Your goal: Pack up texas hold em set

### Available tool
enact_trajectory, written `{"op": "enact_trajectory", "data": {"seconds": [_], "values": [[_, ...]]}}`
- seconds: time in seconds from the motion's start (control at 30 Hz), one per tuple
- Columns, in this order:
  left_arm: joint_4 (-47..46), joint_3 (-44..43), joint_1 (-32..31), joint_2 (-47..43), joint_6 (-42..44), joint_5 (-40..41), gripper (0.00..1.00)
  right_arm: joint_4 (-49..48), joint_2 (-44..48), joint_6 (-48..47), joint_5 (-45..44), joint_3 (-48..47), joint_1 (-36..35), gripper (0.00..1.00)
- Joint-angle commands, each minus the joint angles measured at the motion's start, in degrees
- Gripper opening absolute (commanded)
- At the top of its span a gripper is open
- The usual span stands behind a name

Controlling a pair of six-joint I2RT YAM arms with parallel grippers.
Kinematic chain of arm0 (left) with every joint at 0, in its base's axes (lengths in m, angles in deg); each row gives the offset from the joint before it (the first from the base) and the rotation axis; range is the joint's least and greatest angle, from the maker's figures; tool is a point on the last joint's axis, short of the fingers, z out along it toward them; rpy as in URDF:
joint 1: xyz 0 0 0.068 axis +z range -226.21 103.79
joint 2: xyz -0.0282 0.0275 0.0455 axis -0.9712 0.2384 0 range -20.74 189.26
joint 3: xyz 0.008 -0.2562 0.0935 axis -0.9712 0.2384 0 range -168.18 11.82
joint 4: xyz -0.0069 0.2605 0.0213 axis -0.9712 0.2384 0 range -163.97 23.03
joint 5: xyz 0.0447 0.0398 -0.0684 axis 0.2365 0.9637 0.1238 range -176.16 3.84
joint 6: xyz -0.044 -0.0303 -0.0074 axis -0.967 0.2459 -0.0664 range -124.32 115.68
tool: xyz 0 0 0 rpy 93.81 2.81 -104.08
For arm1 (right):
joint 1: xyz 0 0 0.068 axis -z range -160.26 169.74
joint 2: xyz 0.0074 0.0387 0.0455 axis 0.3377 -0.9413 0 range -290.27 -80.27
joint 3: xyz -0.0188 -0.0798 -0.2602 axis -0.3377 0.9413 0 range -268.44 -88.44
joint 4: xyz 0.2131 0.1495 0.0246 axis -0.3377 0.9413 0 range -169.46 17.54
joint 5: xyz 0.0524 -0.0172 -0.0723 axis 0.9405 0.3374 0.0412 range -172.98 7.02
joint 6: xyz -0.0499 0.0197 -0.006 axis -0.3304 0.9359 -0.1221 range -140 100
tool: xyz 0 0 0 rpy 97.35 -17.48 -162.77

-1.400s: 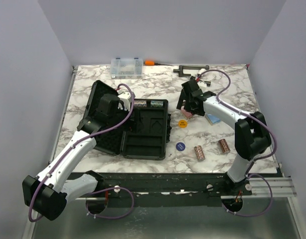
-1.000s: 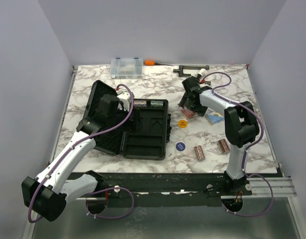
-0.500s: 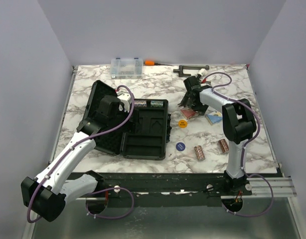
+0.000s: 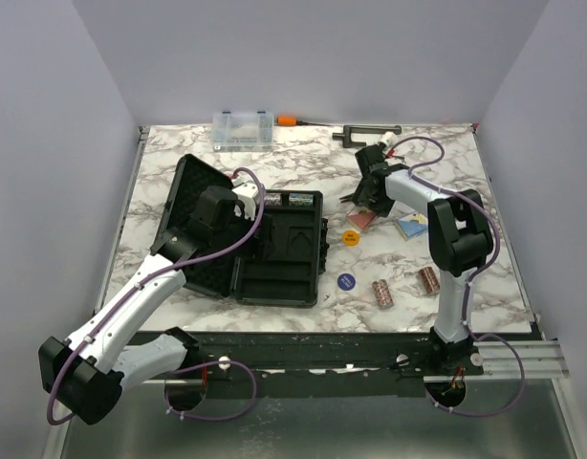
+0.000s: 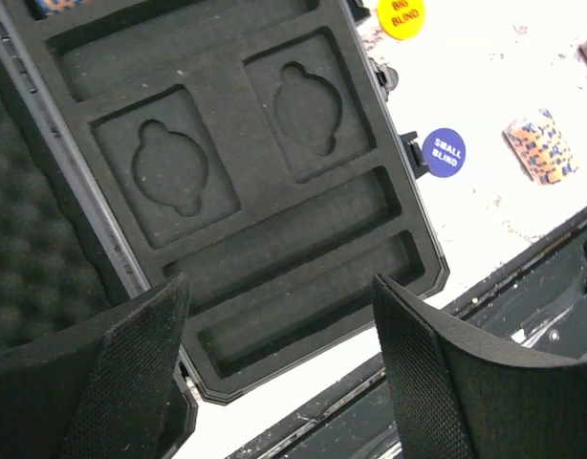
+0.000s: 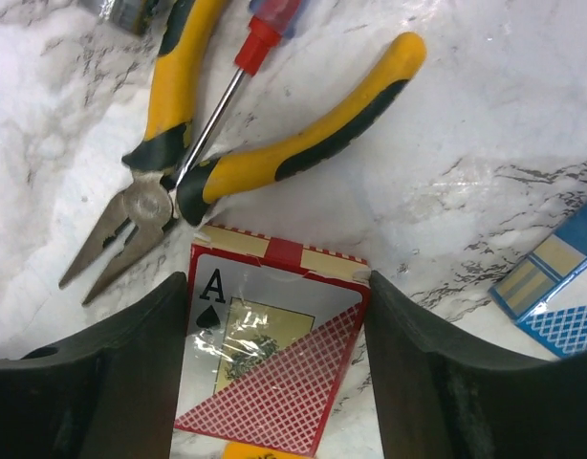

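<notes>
Deck of red cards [image 6: 265,354] lies between right fingers [image 6: 102,382] — touching both.

From above and behind the arm bases we look down and forward over the whole marble table [image 4: 303,163], from well back (both arms fit in the view). On the left wrist we look steeply down from close above the open black case [image 5: 274,191]. The blue disc [image 5: 445,153] and orange disc [image 5: 401,11] beside the case also show from overhead. On the right wrist we sit very near the tabletop, facing down on the red deck [image 6: 265,373] and yellow-handled pliers [image 6: 303,151]. The overhead view shares that deck.
</notes>
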Motion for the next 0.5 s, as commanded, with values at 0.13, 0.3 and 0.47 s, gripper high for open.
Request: {"op": "enact_trajectory", "data": {"seconds": [0.13,0.3,0.47], "values": [[-0.3,-2.3,-3.0,-1.2,-0.1,-4.9,0.56,-1.7,9.2,-3.7,10.3,5.2,-0.2,0.41],[-1.7,-3.4,-3.1,-1.2,-1.3,-8.1,0.52,-1.7,15.7,-5.8,12.7,6.9,-0.2,0.41],[-2.0,-5.2,-3.1,-0.2,-0.7,-9.2,0.51,-3.4,21.5,-9.6,20.2,7.5,-0.3,0.37]]}}
